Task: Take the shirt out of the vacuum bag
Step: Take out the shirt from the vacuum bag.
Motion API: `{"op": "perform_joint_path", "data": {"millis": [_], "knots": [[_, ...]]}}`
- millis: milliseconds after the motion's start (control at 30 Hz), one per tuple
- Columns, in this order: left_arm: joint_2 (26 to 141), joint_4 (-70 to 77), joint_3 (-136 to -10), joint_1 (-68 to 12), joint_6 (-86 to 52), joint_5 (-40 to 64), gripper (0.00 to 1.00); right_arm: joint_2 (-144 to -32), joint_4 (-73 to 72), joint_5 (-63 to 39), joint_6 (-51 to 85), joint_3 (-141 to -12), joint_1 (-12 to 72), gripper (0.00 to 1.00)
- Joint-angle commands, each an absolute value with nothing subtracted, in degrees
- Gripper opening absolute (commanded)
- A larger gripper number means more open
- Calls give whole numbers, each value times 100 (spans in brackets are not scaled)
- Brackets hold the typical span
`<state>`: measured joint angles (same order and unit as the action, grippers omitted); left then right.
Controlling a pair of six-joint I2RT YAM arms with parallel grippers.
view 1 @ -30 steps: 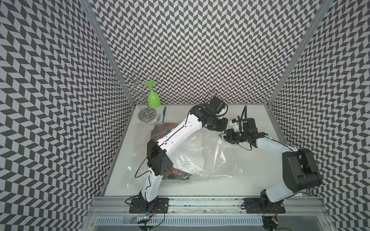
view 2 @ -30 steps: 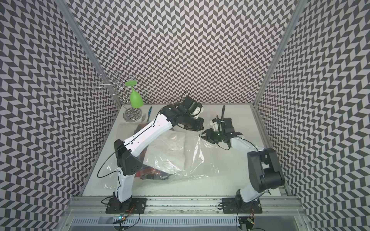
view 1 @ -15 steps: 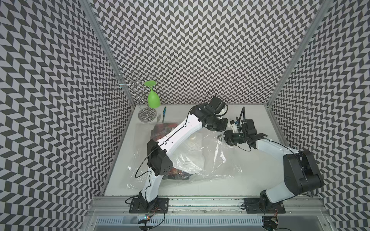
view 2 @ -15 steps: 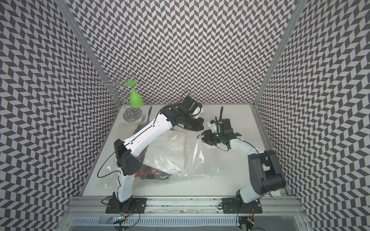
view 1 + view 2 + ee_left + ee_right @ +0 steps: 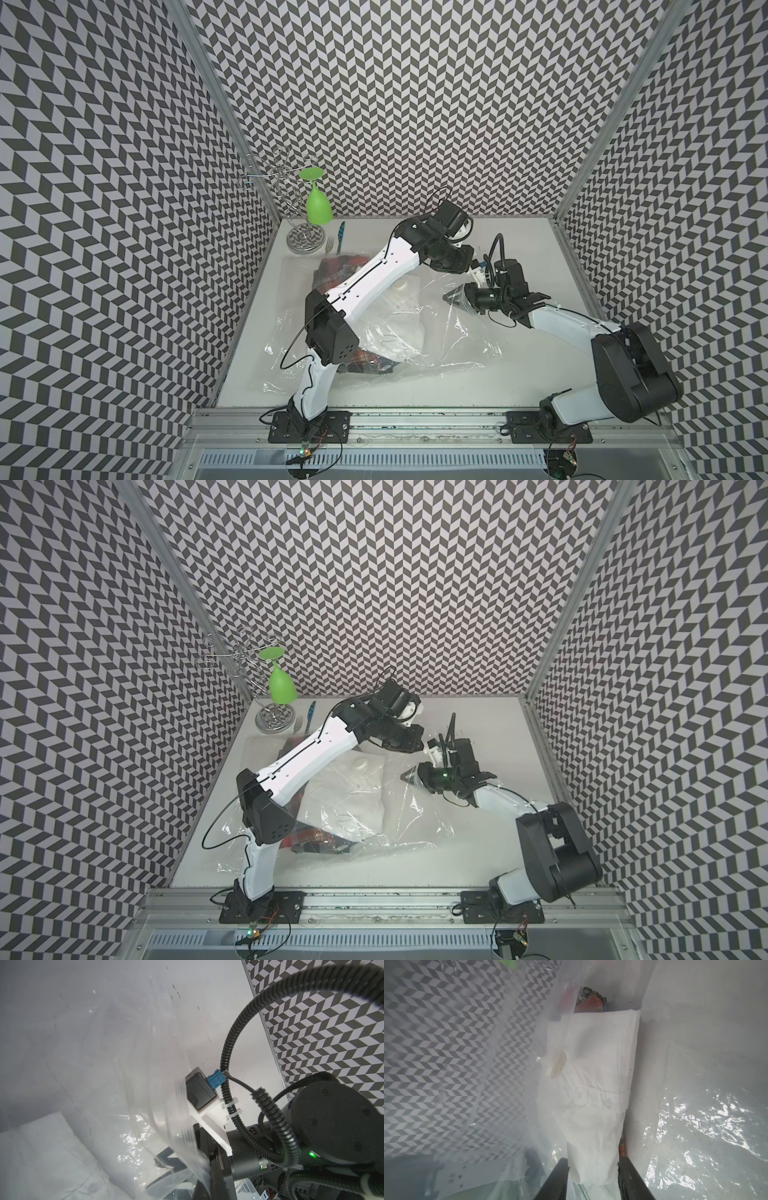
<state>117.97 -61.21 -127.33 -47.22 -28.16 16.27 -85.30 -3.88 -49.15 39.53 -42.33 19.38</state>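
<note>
The clear vacuum bag (image 5: 457, 345) lies crumpled across the table, its round white valve (image 5: 401, 286) facing up. Inside it lies a folded white shirt (image 5: 399, 316), also in the right wrist view (image 5: 596, 1084), on top of plaid cloth (image 5: 336, 266). My left gripper (image 5: 464, 266) is at the back right, shut on the bag's raised mouth edge; its fingertips are hidden. My right gripper (image 5: 451, 297) is inside the bag's mouth. In the right wrist view it (image 5: 593, 1172) is open, with the shirt lying beyond and below its fingers.
A wire rack (image 5: 305, 239) with a green glass (image 5: 318, 203) hanging upside down stands in the back left corner. A fork (image 5: 330, 244) and a blue-handled utensil (image 5: 341, 237) lie beside it. Patterned walls close in three sides.
My right gripper has moved left, deeper into the bag's mouth toward the shirt. The left arm holds still.
</note>
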Motion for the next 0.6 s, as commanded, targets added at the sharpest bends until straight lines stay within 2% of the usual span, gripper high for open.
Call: {"op": "perform_joint_path", "data": {"millis": [0, 567], "knots": [[11565, -5906, -12825, -4768, -2780, 1838, 0, -8793, -1141, -5089, 4077, -4350, 2051, 42], [11272, -5664, -12456, -4766, -2792, 1898, 0, -9885, -2302, -5003, 4416, -4542, 2332, 44]]}}
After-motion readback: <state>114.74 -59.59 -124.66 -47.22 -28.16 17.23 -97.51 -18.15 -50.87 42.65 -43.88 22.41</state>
